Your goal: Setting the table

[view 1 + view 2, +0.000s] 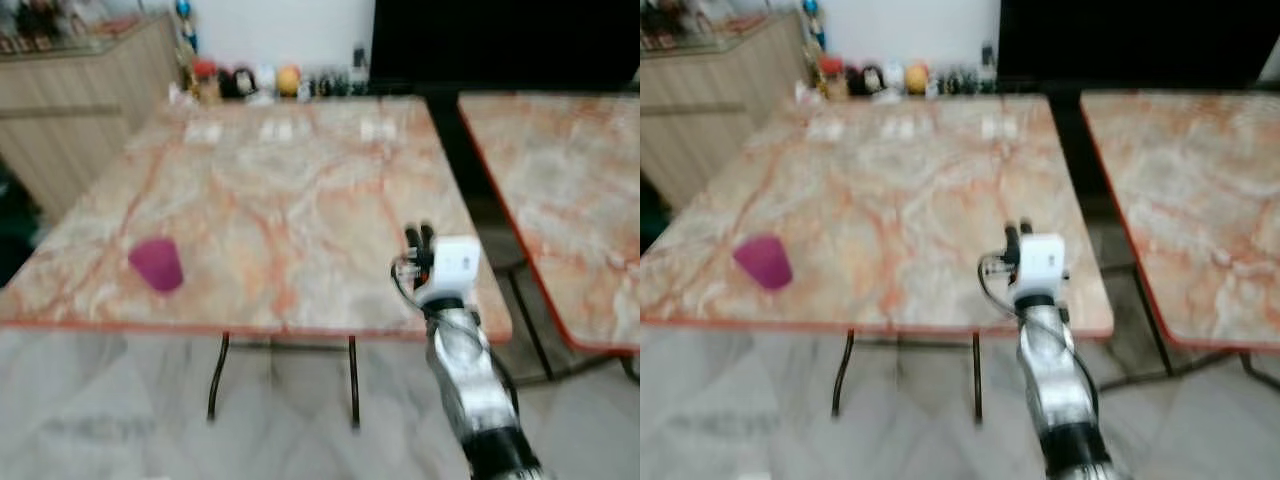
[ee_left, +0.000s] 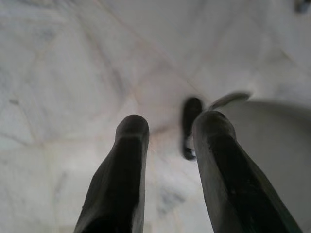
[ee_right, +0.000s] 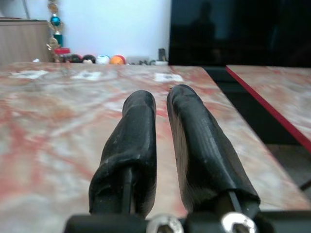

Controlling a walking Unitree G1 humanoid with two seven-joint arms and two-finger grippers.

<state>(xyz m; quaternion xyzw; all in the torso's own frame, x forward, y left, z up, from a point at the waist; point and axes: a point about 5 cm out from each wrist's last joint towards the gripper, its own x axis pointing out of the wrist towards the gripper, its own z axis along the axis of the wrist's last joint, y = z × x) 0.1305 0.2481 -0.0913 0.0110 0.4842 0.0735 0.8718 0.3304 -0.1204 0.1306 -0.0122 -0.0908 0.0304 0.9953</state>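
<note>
1. Right gripper (image 1: 420, 238) was raised over the near right corner of the marble table (image 1: 300, 200), its two black fingers (image 3: 138, 141) drawn close with only a slim gap between them and nothing held.
2. From that gripper the purple cup (image 1: 156, 264) lay well apart, across the table toward the near left corner, just inside the near edge. It looked a little blurred, but it stood upright.
3. Left gripper (image 2: 165, 145) hung idle, pointing down at the pale floor (image 2: 73, 73), fingers apart and empty. Judged by side alone, the left arm would be the nearer one to the cup, though it was not raised.
4. Between the right gripper and the cup the tabletop was bare marble; nothing stood in the way of a sideways reach along the near edge.
5. Small balls and other ornaments lined the far edge, with a few pale flat items (image 1: 278, 130) just in front of them, too blurred to name.
6. A second marble table (image 1: 560, 200) stood to the right across a dark gap, and a wooden cabinet (image 1: 90, 110) stood beyond the left edge.
</note>
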